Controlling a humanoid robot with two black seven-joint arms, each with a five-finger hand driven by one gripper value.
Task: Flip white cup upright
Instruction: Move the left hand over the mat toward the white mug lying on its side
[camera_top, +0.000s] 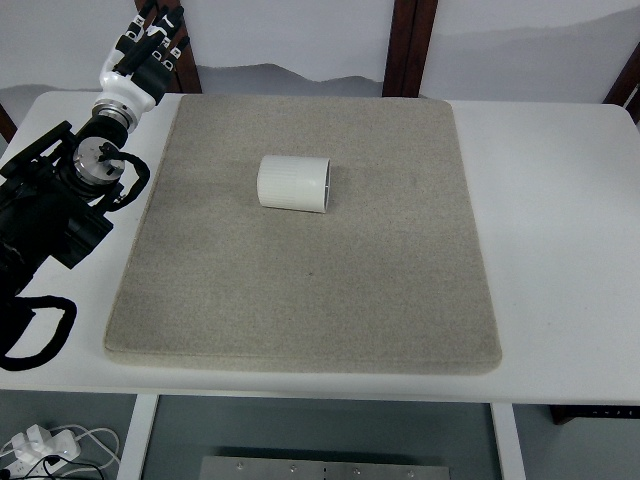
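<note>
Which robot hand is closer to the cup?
Left. The left robot hand is up at the far-left corner, apart from the cup lying on the mat. The right one isn't in view.

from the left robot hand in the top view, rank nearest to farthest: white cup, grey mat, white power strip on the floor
Measured from the left robot hand, at the table's far-left corner:
1. grey mat: its far-left corner lies just right of the hand.
2. white cup: on its side near the mat's middle, toward the far edge.
3. white power strip: on the floor below the table's near-left corner.
</note>
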